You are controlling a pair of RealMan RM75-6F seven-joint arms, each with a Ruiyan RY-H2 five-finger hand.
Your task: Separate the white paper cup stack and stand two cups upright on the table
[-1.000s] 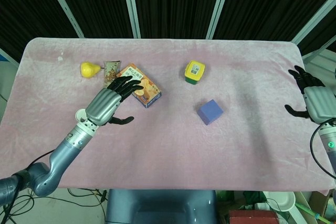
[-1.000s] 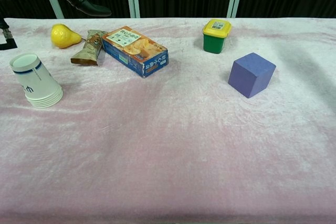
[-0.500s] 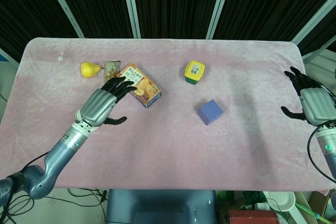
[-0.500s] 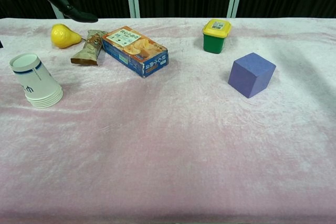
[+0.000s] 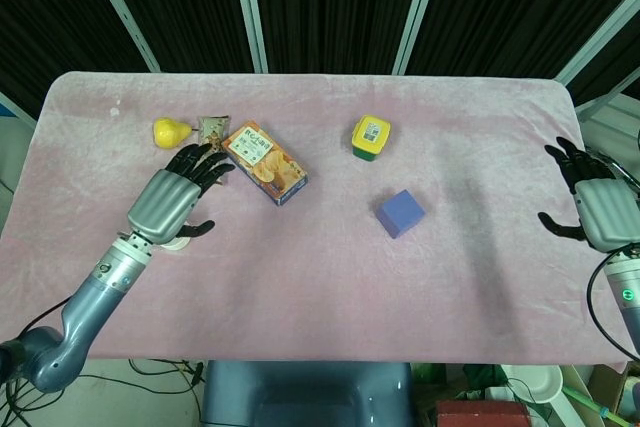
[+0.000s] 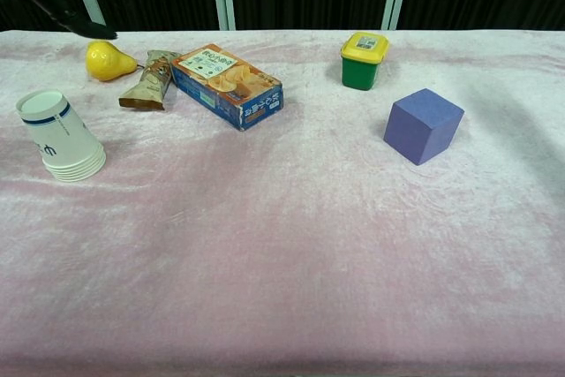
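The white paper cup stack stands rim-down and slightly tilted at the table's near left; its cups are nested, with a blue band near the top. My left hand hovers over it with fingers spread, holding nothing. In the head view the hand hides almost all of the stack. In the chest view only dark fingers show at the top left, above and behind the stack. My right hand is open at the table's right edge, far from the cups.
Behind the stack lie a yellow pear, a brown snack packet and an orange biscuit box. A green tub with a yellow lid and a purple cube sit to the right.
My left hand has drawn back from the biscuit box toward the left, ending above the cup stack. My right hand has shifted slightly. The stack has not moved.
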